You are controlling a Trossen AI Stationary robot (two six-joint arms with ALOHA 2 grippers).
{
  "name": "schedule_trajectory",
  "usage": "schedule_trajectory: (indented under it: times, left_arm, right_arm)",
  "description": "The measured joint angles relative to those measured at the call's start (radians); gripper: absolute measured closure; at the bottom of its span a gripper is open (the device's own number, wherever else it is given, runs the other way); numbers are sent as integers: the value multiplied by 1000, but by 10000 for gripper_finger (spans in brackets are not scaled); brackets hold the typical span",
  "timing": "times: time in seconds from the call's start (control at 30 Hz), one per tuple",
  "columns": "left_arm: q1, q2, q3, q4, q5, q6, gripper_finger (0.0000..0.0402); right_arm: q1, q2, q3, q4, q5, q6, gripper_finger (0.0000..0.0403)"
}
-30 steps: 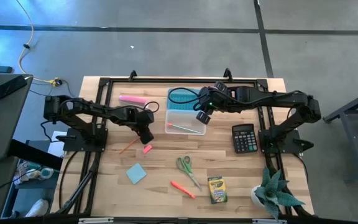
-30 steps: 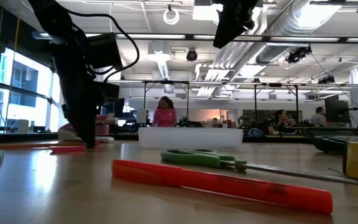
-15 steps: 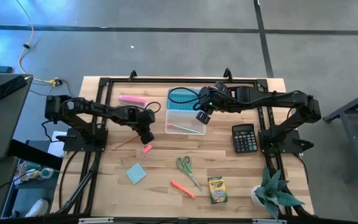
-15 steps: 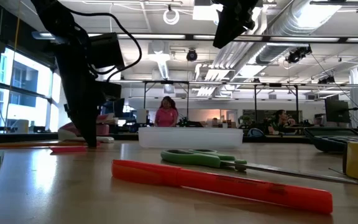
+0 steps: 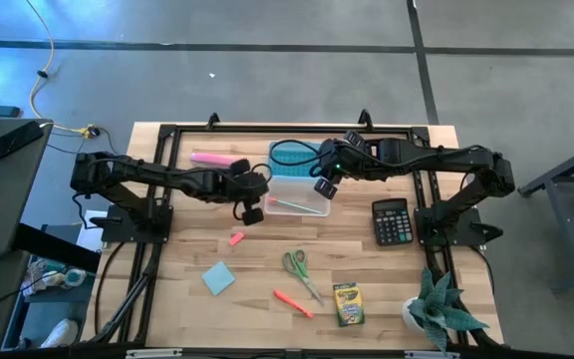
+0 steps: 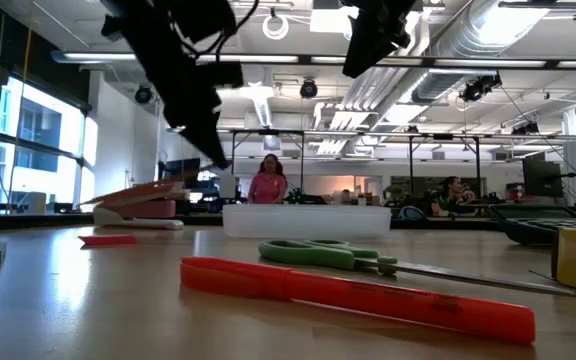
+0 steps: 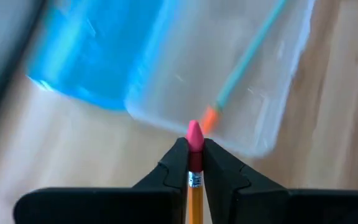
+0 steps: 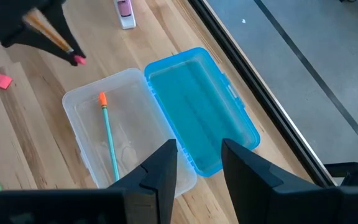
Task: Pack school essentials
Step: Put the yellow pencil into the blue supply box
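My left gripper (image 7: pixel 194 158) is shut on a yellow pencil (image 7: pixel 194 196) with a pink eraser and hangs above the table just left of the open pencil box; it also shows in the high view (image 5: pixel 251 207). The box has a clear tray (image 5: pixel 299 197) and a blue lid (image 5: pixel 292 158) lying flat on the table. A teal pencil (image 8: pixel 109 143) lies in the tray. My right gripper (image 8: pixel 199 171) stands open above the box, holding nothing. Scissors (image 5: pixel 297 267), an orange marker (image 5: pixel 292 302), a crayon box (image 5: pixel 346 304), a blue note pad (image 5: pixel 218 278) and a short orange piece (image 5: pixel 235 237) lie on the table. My left gripper pinches the pencil between its two fingers (image 7: pixel 178 163) just behind the eraser end (image 7: pixel 194 135), which sticks out past the fingertips. The pencil runs across the fingers. It is lifted clear of the table and slants up, eraser end highest (image 8: pixel 78 60), toward the tray.
A long pink bar (image 5: pixel 210 158) lies at the far left. A black calculator (image 5: pixel 390 220) sits right of the box and a potted plant (image 5: pixel 441 309) at the near right corner. Bare wood shows between the box and the near items.
My left gripper has risen from the table and swung right toward the pencil box, rolling as it went. The pencil that lay on the table left of the short orange piece has gone up with it and is lifted clear. My right gripper has kept still.
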Motion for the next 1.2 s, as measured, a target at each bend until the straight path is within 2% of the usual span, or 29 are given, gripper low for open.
schedule_trajectory:
  times: [0.1, 0.2, 0.43, 0.67, 0.77, 0.87, 1.2]
  left_arm:
    - [-42, 0, 48, 11, -76, 92, 378]
    - [-80, 0, 79, 77, -110, 199, 378]
    - [-147, 19, 86, 282, -108, 519, 375]
    - [-156, 121, 86, 440, -14, 707, 376]
    - [-156, 172, 86, 521, -47, 792, 377]
    - [-150, 218, 105, 551, -61, 826, 378]
    - [-114, 342, 208, 529, -60, 772, 377]
  right_arm:
    - [0, 0, 0, 0, 0, 0, 284]
    - [0, 0, 0, 0, 1, 0, 284]
    - [0, 0, 0, 0, 101, 63, 284]
    - [0, 0, 0, 1, 223, 142, 284]
    - [-1, 0, 0, 0, 227, 130, 284]
    - [-1, 0, 0, 0, 227, 125, 284]
    - [-1, 0, 0, 0, 226, 126, 284]
